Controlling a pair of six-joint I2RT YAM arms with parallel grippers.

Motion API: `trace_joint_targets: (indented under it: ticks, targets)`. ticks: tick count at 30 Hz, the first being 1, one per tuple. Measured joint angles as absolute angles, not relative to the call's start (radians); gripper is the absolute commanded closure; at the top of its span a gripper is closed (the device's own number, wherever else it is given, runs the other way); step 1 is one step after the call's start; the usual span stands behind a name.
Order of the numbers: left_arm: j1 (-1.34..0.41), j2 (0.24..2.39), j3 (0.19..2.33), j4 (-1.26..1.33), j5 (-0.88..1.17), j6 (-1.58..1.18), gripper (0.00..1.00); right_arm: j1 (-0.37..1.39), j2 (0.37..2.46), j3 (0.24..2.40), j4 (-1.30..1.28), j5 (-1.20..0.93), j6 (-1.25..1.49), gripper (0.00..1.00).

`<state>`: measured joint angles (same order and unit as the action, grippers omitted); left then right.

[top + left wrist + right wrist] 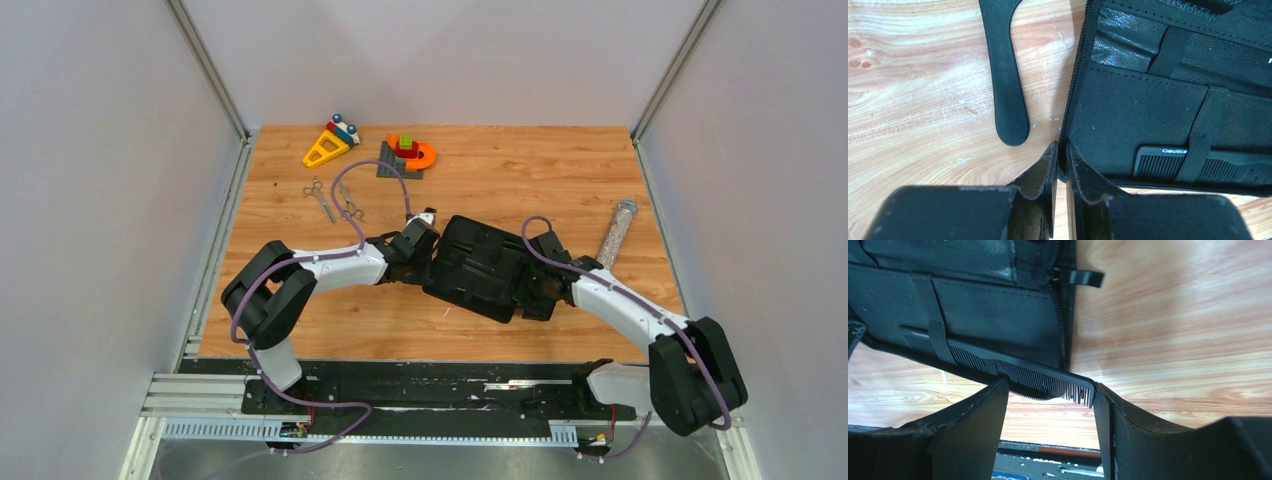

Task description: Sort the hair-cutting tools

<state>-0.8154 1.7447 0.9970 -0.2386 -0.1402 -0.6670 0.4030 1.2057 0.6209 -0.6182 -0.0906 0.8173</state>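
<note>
At frame centre, an edge of the black case (480, 265) is clenched by the left jaws. The comb (1013, 367), strapped inside, is flanked by the released right jaws.

A: How much of the comb (1013, 371) shows?
B: Nearly all of it, with one end between the right gripper (1049, 386) jaws. Past them it slips under an elastic band (937, 340); its far end shows beyond.
A: Left of the left gripper (1062, 146) jaws?
B: A black curved strip (1005, 75), cut off by the top edge.
A: From above?
B: Both sets of fingertips hide behind wrists and case (480, 268). The nearer scissors (349, 207) and farther scissors (319, 197), beyond the left jaws, are too small to read their blades.
</note>
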Motion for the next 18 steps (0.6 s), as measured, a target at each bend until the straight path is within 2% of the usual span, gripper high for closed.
trace_joint_targets:
  ticks: [9,18]
  targets:
    - [-0.815,1.745,0.997,-0.237,-0.136,-0.665,0.83,0.537,1.390,0.754,-0.649,-0.031,0.819,0.34]
    - [-0.813,1.745,0.994,-0.231,-0.128,-0.664,0.84,0.585,1.452,0.826,-0.682,-0.006,0.819,0.28]
